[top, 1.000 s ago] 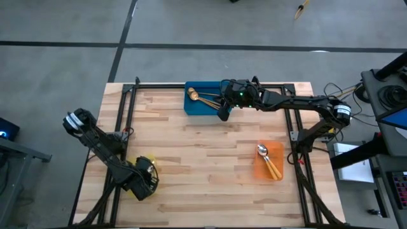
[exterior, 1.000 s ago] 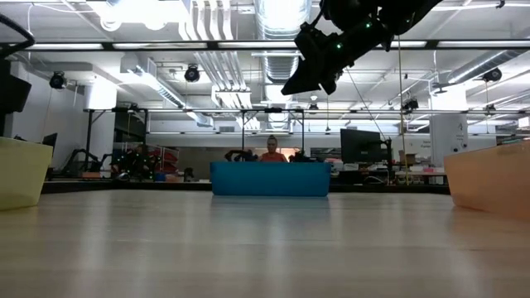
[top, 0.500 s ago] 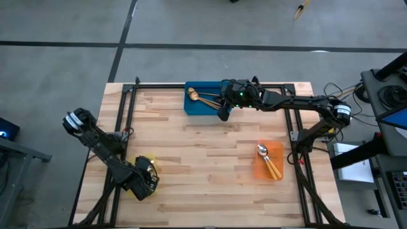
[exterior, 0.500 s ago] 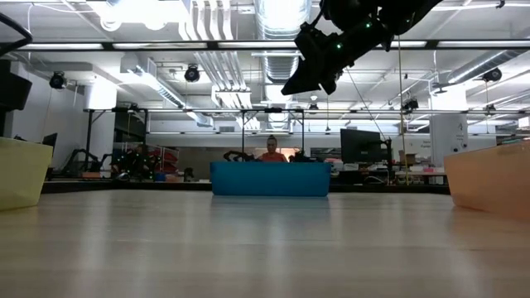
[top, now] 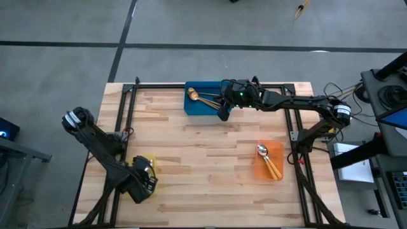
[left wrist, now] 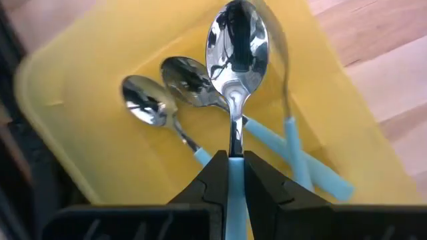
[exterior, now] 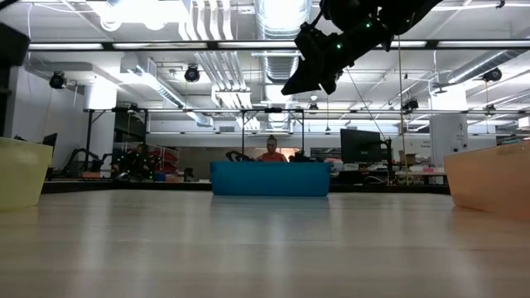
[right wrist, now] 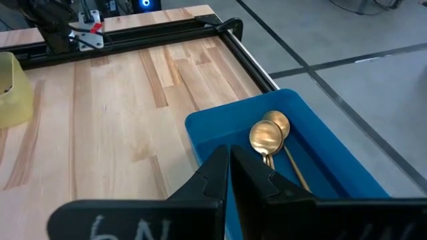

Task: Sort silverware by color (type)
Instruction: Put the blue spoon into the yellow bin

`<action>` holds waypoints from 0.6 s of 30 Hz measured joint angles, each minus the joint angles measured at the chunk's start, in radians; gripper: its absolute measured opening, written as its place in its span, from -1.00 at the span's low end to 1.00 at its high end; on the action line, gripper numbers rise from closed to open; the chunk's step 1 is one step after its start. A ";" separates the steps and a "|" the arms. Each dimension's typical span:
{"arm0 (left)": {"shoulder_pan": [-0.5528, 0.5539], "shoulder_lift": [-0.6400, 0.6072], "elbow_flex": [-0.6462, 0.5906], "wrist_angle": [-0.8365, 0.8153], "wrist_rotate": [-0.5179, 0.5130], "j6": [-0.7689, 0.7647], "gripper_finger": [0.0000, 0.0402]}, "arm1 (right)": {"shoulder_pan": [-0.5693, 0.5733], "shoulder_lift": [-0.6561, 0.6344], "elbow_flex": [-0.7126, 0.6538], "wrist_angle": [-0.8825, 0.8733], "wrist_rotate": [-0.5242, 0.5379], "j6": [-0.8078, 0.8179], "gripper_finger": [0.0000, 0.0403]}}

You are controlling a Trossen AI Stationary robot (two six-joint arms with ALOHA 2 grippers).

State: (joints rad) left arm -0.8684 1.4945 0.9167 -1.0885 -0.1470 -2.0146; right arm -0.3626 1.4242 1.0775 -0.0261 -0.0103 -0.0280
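While the yellow bin (left wrist: pixel 80 133) is cropped, left pincer (left wrist: pixel 235 175) apparently clamps a blue-handled spoon (left wrist: pixel 234 73); right pincer (right wrist: pixel 229 175) closed, empty.

yellow bin (top: pixel 151 166): largely covered by the left pincer (top: pixel 141 185) from above; its spoons cannot be made out there
held spoon (left wrist: pixel 235 73): blue handle vanishes between the pincer's fingers (left wrist: pixel 207 180)
gold spoons (right wrist: pixel 270 139): handle ends hidden behind the right pincer (right wrist: pixel 230 175)
orange bin (exterior: pixel 492 177): cut off by the low view's edge

Yellow bin (top: pixel 152 166), blue bin (top: pixel 202 100) and orange bin (top: pixel 269 162) on wooden table (top: pixel 203 152).
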 joint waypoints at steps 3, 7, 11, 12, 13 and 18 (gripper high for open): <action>-0.002 -0.011 0.042 -0.062 0.000 -0.002 -0.93 | 0.000 0.000 0.000 0.000 0.000 0.000 -0.96; -0.004 -0.040 0.099 -0.111 -0.023 0.051 -0.93 | 0.000 0.000 0.000 0.001 -0.001 0.000 -0.96; -0.006 -0.090 0.151 -0.127 -0.115 0.116 -0.93 | 0.000 0.000 0.000 0.002 -0.054 -0.004 -0.96; -0.006 -0.106 0.164 -0.129 -0.143 0.137 -0.93 | 0.001 0.000 0.000 0.003 -0.080 -0.014 -0.96; -0.006 -0.121 0.178 -0.129 -0.179 0.169 -0.93 | 0.002 0.000 0.000 0.007 -0.106 -0.020 -0.96; -0.003 -0.178 0.244 -0.030 -0.482 0.494 -0.93 | 0.010 0.000 -0.001 0.047 -0.221 -0.056 -0.96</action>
State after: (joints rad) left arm -0.8713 1.3166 1.1611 -1.1180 -0.6290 -1.5209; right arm -0.3527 1.4242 1.0767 0.0213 -0.2308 -0.0842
